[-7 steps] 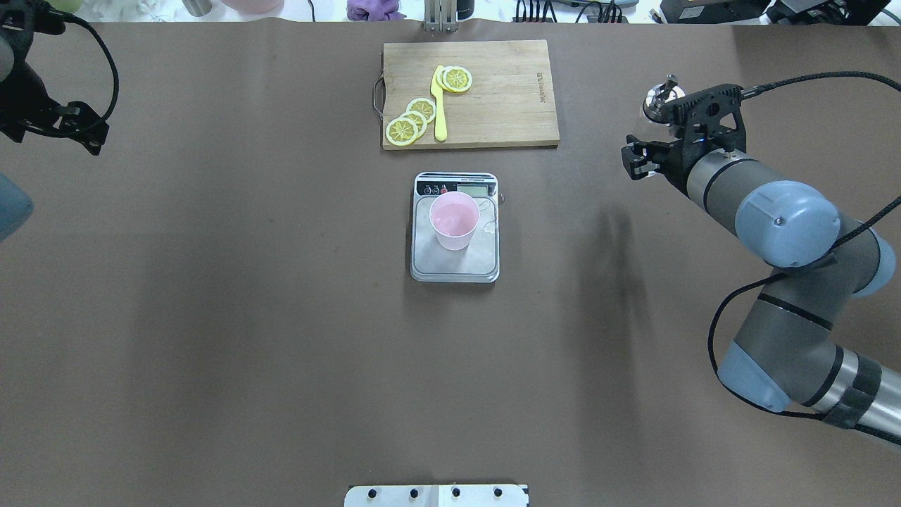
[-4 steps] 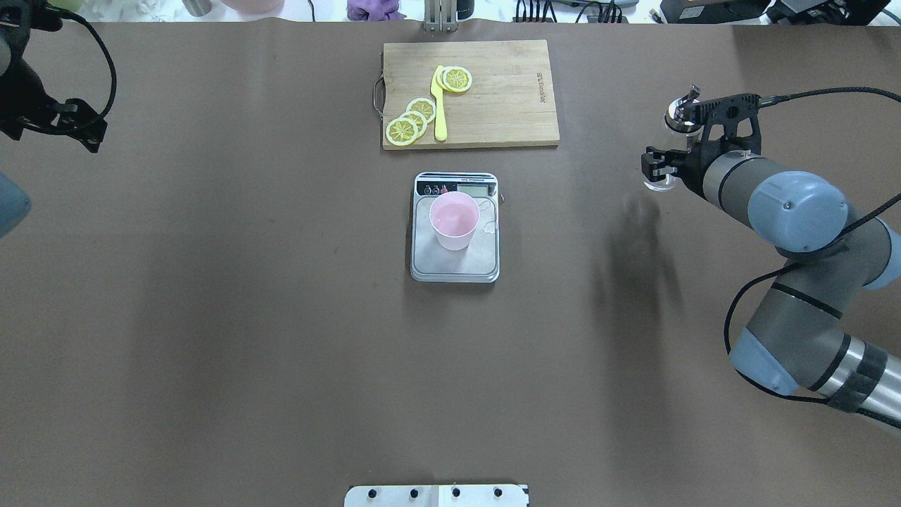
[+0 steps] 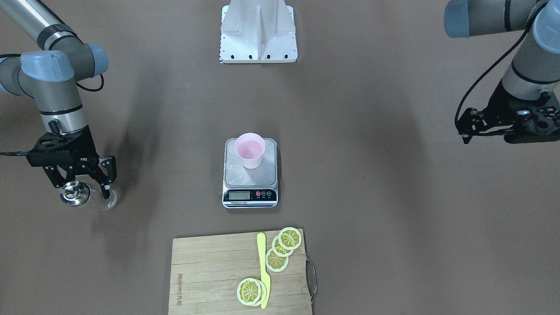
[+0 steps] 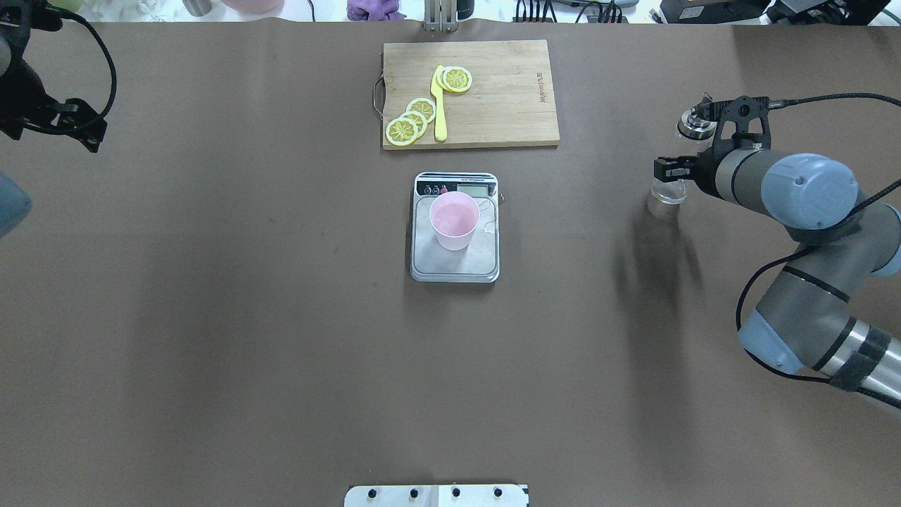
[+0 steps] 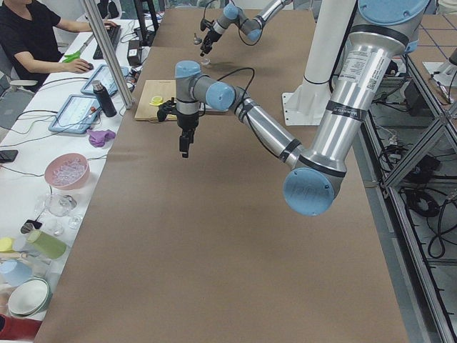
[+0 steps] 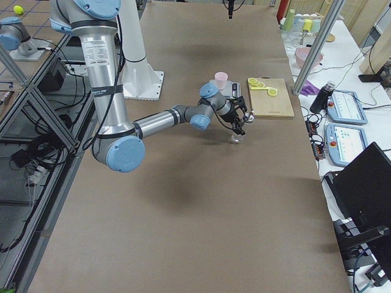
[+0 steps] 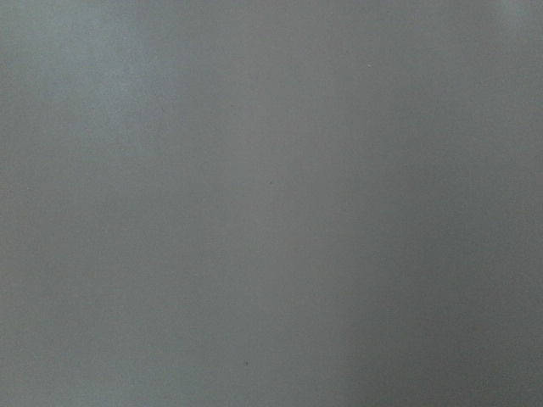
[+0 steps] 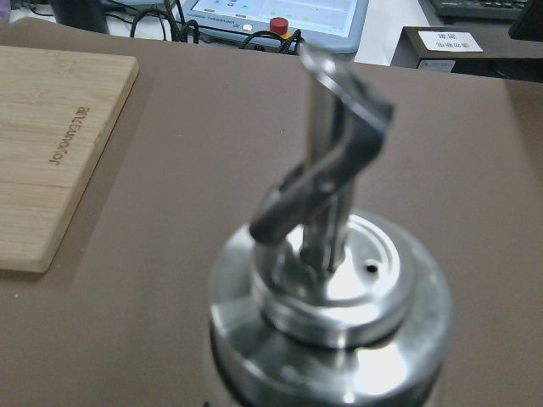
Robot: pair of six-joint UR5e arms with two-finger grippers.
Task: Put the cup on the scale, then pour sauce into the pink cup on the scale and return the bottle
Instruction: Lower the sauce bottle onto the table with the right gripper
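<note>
The pink cup [image 4: 454, 220] stands upright on the silver scale [image 4: 486, 262] at the table's middle; it also shows in the front view [image 3: 250, 150] on the scale [image 3: 269, 175]. My right gripper [image 4: 669, 176] is shut on the clear glass bottle [image 4: 664, 197] at the table's right, well apart from the scale. The bottle is nearly upright, its base low over the table; I cannot tell if it touches. Its metal spout cap [image 8: 331, 297] fills the right wrist view. My left gripper [image 4: 74, 127] hangs at the far left, away from everything; I cannot tell its jaws.
A wooden cutting board [image 4: 503, 98] with lemon slices [image 4: 412, 120] and a yellow knife [image 4: 439, 105] lies behind the scale. The robot's white base plate [image 4: 436, 495] is at the near edge. Desks with tablets and bowls lie beyond the far edge.
My right arm has moved to the right and down with the bottle, and the bottle has come more upright. The cup, scale and left arm have stayed put.
</note>
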